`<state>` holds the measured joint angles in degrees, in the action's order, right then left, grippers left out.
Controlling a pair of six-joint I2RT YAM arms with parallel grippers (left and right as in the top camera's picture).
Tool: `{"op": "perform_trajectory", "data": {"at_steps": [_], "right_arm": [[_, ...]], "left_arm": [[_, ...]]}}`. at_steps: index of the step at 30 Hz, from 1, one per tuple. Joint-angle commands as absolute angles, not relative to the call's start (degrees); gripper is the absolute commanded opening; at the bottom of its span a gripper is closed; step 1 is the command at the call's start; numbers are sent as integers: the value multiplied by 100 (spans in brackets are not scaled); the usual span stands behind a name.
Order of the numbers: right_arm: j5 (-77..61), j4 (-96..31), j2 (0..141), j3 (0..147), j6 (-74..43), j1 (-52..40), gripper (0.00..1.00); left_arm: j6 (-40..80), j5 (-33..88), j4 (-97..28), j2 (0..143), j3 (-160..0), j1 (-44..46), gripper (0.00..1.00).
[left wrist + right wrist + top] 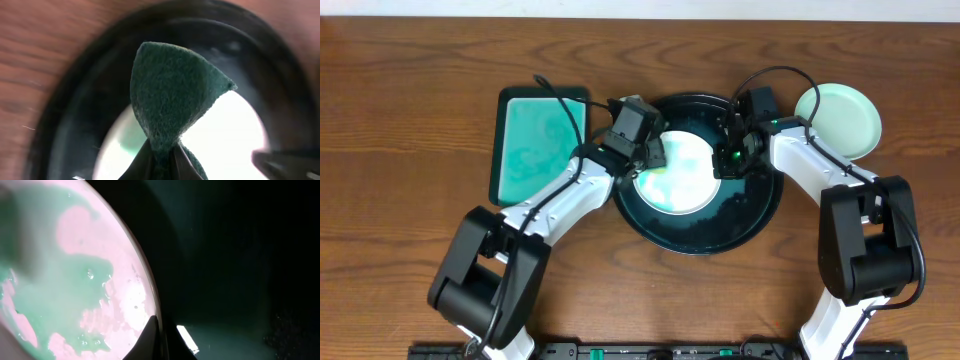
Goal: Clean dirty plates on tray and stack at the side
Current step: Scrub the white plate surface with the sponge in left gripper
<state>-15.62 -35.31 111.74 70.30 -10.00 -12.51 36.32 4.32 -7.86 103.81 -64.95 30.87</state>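
We are holding a dark green sponge (170,100) in the left pincer (162,152). Its fingers are squeezing tight on the sponge's lower end, so the pad is fanning out above them. Just beyond the sponge, a plate (230,140) is lying bright and blurred. In the overhead view this pincer is hovering over the plate's upper left edge, and we cannot tell whether the sponge is touching it.

The right pincer (162,332) is closing narrowly at the plate's rim, and it seems to be gripping that rim between its fingers. The plate is spreading away to the left of these fingers, and broad teal smears (65,290) are covering much of its pale surface.

The plate is sitting inside the black tray (740,225), left of the tray's middle, between the two pincers.

Farther out, a second plate (838,118) is resting on the table (410,100) just beyond the tray's upper right rim. A rectangular teal dish (542,143) is lying just left of the tray.
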Motion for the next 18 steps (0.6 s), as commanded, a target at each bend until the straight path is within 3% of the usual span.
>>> {"op": "perform_trajectory", "data": {"at_steps": [1,11,18], "right_arm": [[-1485,-3540,11168,7035,-937,-1243,1],[-1485,-3538,11168,7035,-937,-1243,1],[-1485,-3555,11168,7035,-934,-1243,1]], "left_arm": [[4147,1304,-805,10468,-6436,3212,7],[4058,1173,-836,11290,-6434,3505,7],[3870,-569,-1424,11362,-6436,3374,7]]}}
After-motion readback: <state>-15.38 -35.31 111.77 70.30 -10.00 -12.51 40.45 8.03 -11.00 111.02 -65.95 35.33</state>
